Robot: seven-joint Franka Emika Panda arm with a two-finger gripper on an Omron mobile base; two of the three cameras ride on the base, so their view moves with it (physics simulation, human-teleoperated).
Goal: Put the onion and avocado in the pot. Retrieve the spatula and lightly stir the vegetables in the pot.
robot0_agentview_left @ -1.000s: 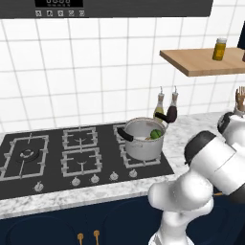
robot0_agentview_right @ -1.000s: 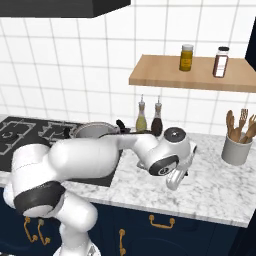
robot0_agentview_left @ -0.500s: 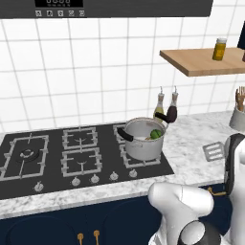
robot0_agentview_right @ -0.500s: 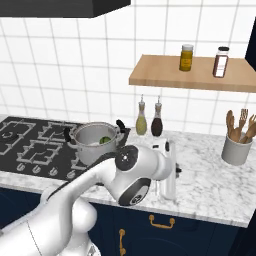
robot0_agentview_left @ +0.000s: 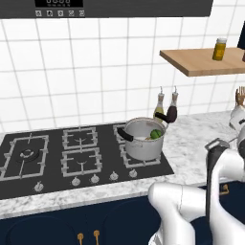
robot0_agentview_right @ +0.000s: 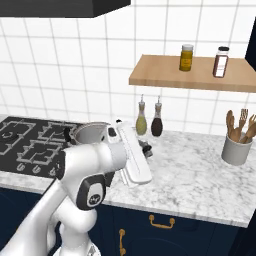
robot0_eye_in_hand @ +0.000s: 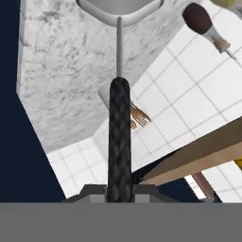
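The steel pot (robot0_agentview_left: 143, 141) with black side handles stands on the right front burner; it also shows behind my arm (robot0_agentview_right: 92, 133). The green avocado (robot0_agentview_left: 155, 134) lies inside it against the right-hand wall. I cannot make out the onion in the pot. My gripper (robot0_eye_in_hand: 119, 191) is shut on the spatula's black handle (robot0_eye_in_hand: 119, 137). A thin metal shaft runs from that handle to the spatula's grey blade (robot0_eye_in_hand: 118, 6) over the marble counter (robot0_eye_in_hand: 61, 71). My hand (robot0_agentview_right: 131, 161) hangs over the counter just right of the pot.
Two oil bottles (robot0_agentview_right: 149, 119) stand by the wall behind the pot. A grey holder of wooden utensils (robot0_agentview_right: 236, 148) sits at the counter's far right. A wooden shelf (robot0_agentview_right: 195, 75) with jars hangs above. The black hob (robot0_agentview_left: 72, 153) stretches left.
My arm has swung round and the hand has moved left along the counter toward the pot, still holding the spatula. The pot and its contents have not moved.
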